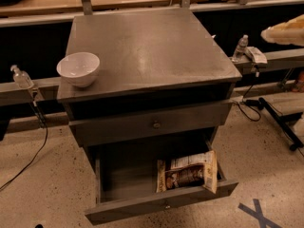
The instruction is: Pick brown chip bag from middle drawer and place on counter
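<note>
Hand (pixel 284 32) far right; one brown chip bag (pixel 186 171), one bowl (pixel 79 68).

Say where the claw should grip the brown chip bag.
Likely the raised cream right edge of the crinkly brown chip bag, from above: it lies near flat at the right of the dull-grey middle drawer, that edge leaning on the side wall. The claw, a pale shape at upper right, is far off.

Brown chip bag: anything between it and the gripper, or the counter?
Nothing visible. The brown chip bag lies uncovered in the open middle drawer; the gripper hangs far right. A white bowl sits front-left on the counter.
</note>
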